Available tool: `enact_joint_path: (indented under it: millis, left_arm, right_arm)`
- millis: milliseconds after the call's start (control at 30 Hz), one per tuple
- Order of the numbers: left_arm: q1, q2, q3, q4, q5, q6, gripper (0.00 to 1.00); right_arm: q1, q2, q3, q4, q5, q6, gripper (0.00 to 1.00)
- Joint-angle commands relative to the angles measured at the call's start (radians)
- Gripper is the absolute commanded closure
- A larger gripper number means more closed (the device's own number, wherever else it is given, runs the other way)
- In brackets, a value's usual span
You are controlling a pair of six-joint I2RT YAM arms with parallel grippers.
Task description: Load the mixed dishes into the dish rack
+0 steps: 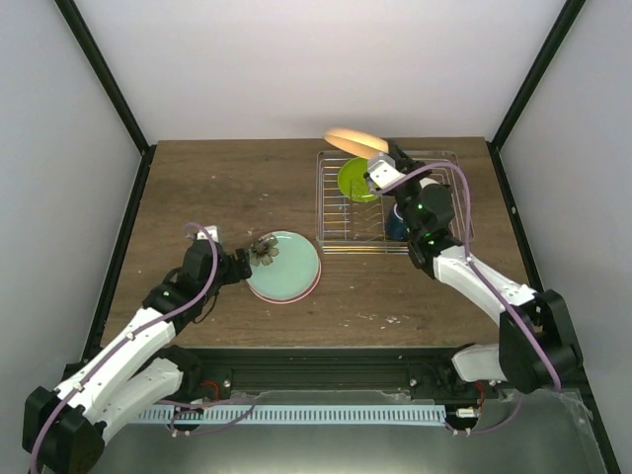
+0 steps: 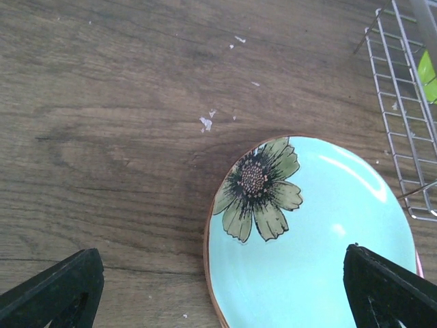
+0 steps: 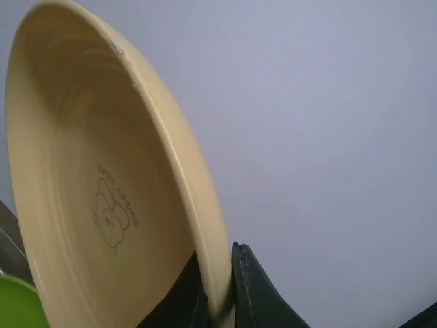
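My right gripper [image 1: 379,164] is shut on the rim of an orange-yellow plate [image 1: 353,141] and holds it on edge above the back of the silver wire dish rack [image 1: 341,222]. In the right wrist view the plate [image 3: 102,191] is pinched between the fingers [image 3: 256,294]. A lime green plate [image 1: 355,181] stands in the rack, and a dark blue mug [image 1: 395,225] sits in it under the right arm. A mint plate with a flower print [image 1: 286,267] lies on the table over a pink one [image 1: 308,290]. My left gripper [image 1: 228,255] is open and empty over its left edge [image 2: 222,254]. No white dish is in view.
The wooden table [image 1: 217,188] is enclosed by white walls with black corner posts [image 1: 109,79]. The rack's near-left corner [image 2: 410,137] lies close to the right of the mint plate [image 2: 314,232]. Small white crumbs [image 2: 206,123] lie on the wood.
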Motion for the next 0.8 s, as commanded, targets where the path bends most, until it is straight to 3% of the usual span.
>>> enact_joint_path:
  millis: [0,300,767]
  left_arm:
    - [0.004,0.009,-0.016,0.006,-0.003,0.003,0.03]
    - [0.013,0.034,-0.006,0.012,0.006,0.013,0.03]
    - [0.016,0.063,0.010,0.016,0.014,0.023,0.03]
  right_arm:
    - [-0.048,0.055,-0.023,0.124,-0.045,-0.201,0.99]
    - [-0.108,0.093,-0.055,0.079,-0.105,-0.366,0.99]
    - [-0.109,0.163,-0.046,-0.055,-0.147,-0.418,0.99]
